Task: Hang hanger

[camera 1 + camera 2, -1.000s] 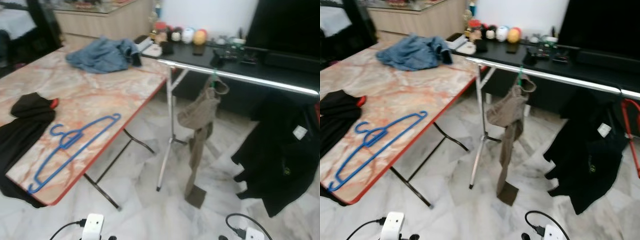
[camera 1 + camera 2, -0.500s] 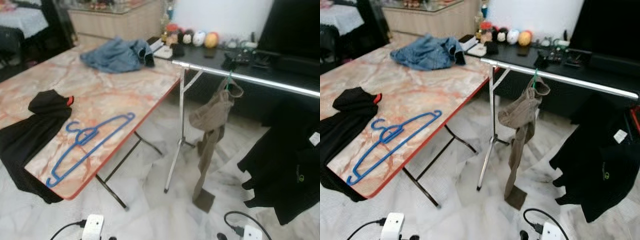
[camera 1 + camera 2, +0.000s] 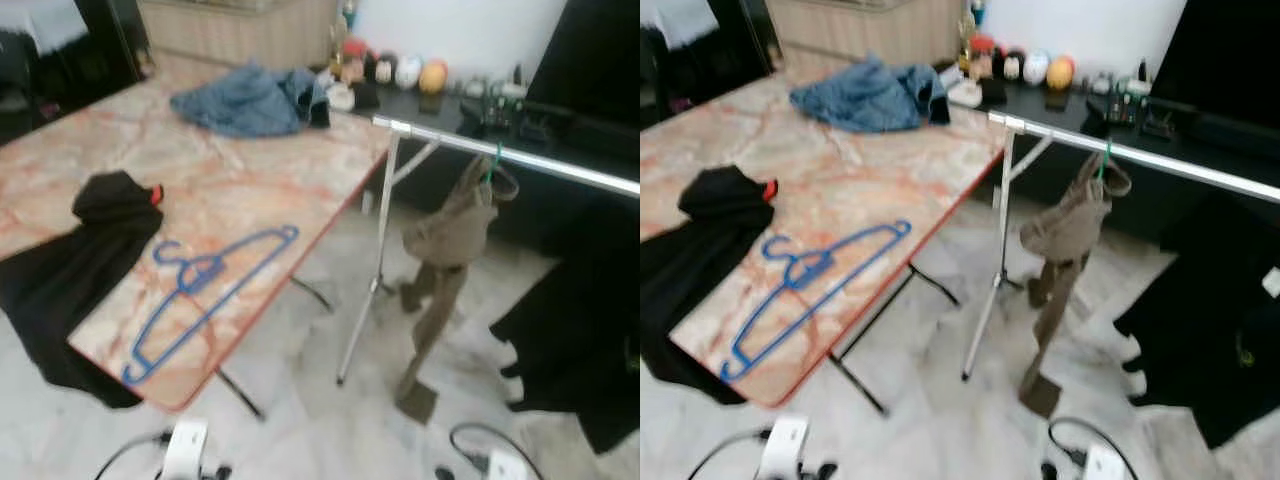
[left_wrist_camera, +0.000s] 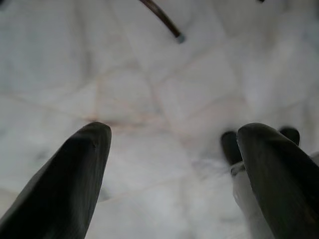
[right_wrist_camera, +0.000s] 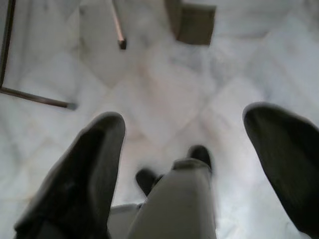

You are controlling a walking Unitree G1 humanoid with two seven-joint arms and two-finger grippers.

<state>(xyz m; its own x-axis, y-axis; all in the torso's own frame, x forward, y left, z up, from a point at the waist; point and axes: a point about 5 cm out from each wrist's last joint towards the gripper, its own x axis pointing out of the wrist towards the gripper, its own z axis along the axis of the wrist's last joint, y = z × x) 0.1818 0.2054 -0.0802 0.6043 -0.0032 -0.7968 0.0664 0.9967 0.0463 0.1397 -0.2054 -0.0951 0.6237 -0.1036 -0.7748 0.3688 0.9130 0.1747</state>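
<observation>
- Left wrist view: the left pincer [image 4: 172, 164] hangs low over the pale marble floor [image 4: 149, 89], its two black fingers spread wide, nothing between them.
- Right wrist view: the right pincer [image 5: 197, 164] likewise hangs over the floor, fingers wide apart and empty; the foot of a metal leg and the trailing end of a brown garment [image 5: 192, 20] lie beyond it.
- Head views, somewhat blurred: the blue hanger [image 3: 205, 295] lies flat on the marble-patterned bench [image 3: 250, 190], near the bench's front edge, hook end toward the black garment [image 3: 85, 260] that drapes over the bench's left side. Neither pincer is near it.
- A blue denim garment [image 3: 250, 100] lies bunched at the far end of the bench.
- The silver clothes rail [image 3: 520, 160] stands right of the bench, well apart from the hanger. One brown garment [image 3: 450, 240] already hangs from it on a green hook; dark clothing [image 3: 580, 340] hangs further right.
- Progress, as judged: the task is not begun in any effective sense. The hanger is ungrasped and still on the bench.
- Outstanding: approach the bench, grip the hanger, carry it to the rail, and set its hook over the bar.
</observation>
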